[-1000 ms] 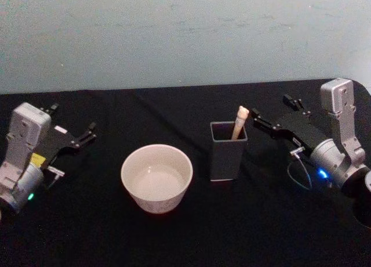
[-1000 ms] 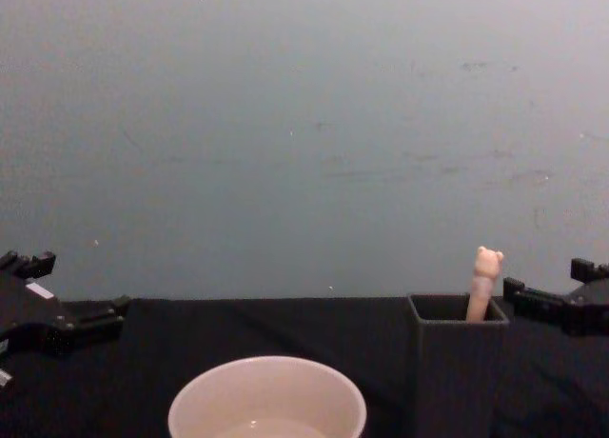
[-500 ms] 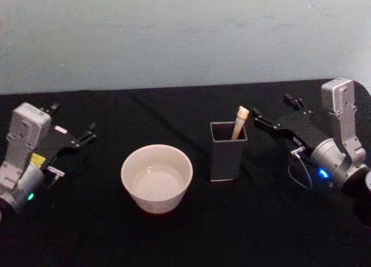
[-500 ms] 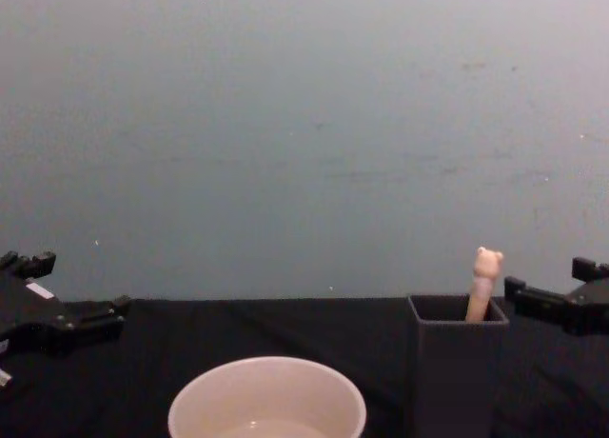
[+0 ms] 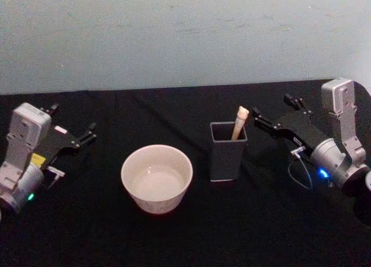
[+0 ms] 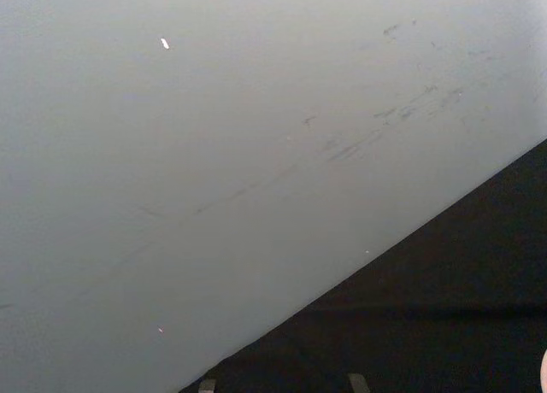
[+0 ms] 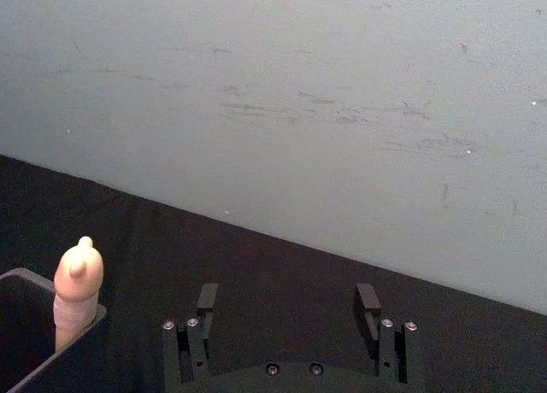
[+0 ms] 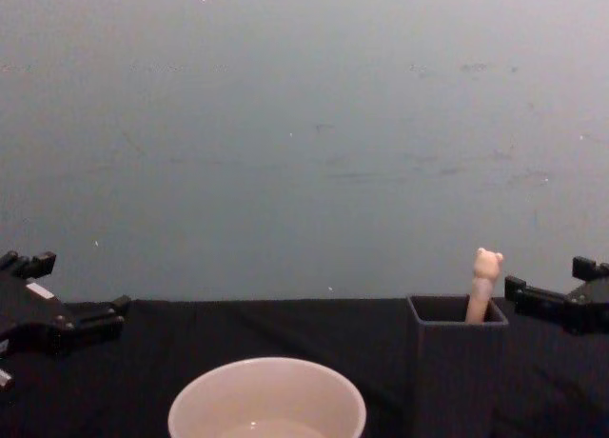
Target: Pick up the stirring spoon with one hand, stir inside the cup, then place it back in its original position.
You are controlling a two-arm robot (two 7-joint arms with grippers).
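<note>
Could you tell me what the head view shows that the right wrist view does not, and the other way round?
Only the head view takes in the cup, the left gripper out at the table's left, and the whole holder box standing right of the cup. Only the right wrist view looks between the right gripper's open fingers toward the wall beyond the table edge. Both share the stirring spoon, its bear-head handle sticking up out of the holder, with that gripper close beside it but apart.
</note>
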